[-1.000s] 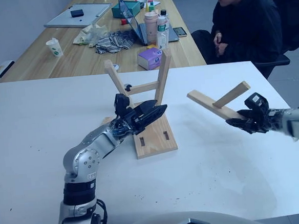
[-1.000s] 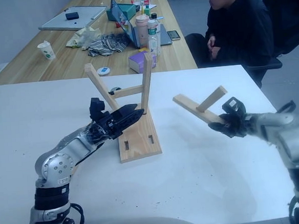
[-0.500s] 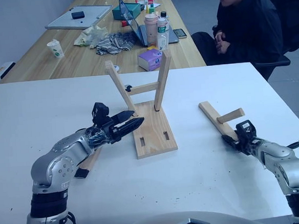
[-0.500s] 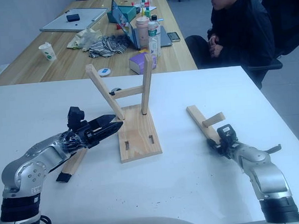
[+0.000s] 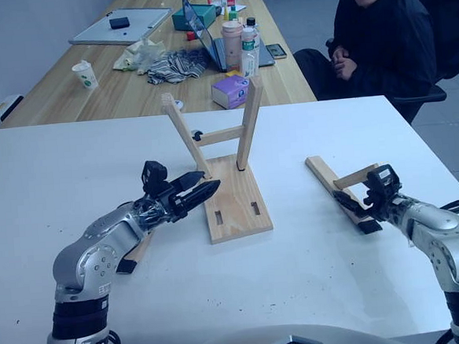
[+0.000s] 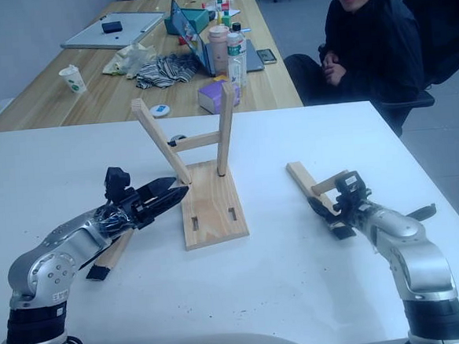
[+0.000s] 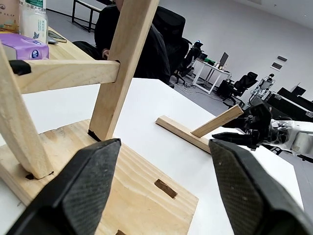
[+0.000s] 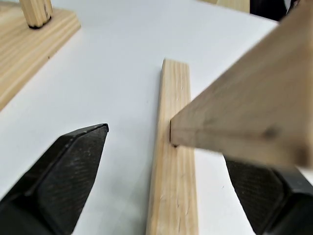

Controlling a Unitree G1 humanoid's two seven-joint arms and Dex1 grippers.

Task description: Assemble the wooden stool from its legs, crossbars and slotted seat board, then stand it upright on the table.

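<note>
Wooden seat board (image 5: 235,199) lies slots-up on the desk (image 5: 300,277) for fitting; left gripper (image 5: 201,191) hovers beside it, jaws wide, while right gripper (image 5: 352,209), jaws apparently wide, straddles the loose leg piece (image 5: 322,172).

One seat board (image 5: 236,203), two crossbars (image 5: 219,135) (image 5: 356,177), perhaps four legs (image 5: 181,134) (image 5: 249,123) (image 5: 329,182) (image 6: 116,247), two loose
</note>
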